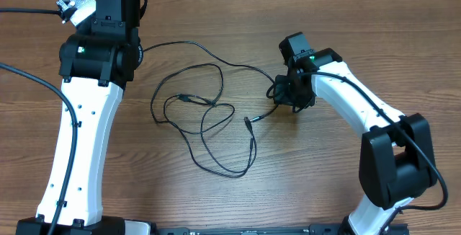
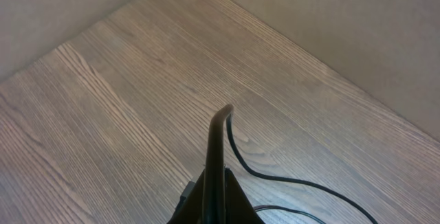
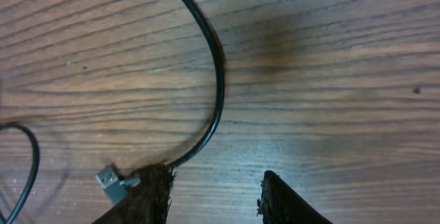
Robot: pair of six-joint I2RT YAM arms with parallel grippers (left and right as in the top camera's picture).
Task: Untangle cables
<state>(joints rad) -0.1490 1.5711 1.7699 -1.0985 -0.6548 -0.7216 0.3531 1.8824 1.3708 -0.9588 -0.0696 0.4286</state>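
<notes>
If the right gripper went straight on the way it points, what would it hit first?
Probably the bare wooden tabletop between the open jaws of the right gripper. The thin black cable curves in at one finger, which may touch it first; depth is unclear.

Desk [image 1: 324, 192]: wood-grain top, mid brown, smooth, matt with a faint sheen where light falls.
Cables [image 3: 218, 80]: thin black sheath, smooth, slightly glossy, like rubber or plastic.
Plug tip [image 3: 106, 181]: bare metal, silver-grey, dully shining; the collar behind it is grey and matt.
Left arm shell [image 1: 79, 141]: white plastic, smooth, glossy.
Right arm shell [image 1: 353, 102]: the same white glossy plastic.
Joint housings [image 1: 97, 55]: black plastic, matt to satin.
Left jaws: dark, smooth, with a soft sheen along the edge.
Right jaws: dark, rough and fuzzy-looking at the edges, matt.
Wall [image 2: 344, 31]: plain beige, flat matt finish.
</notes>
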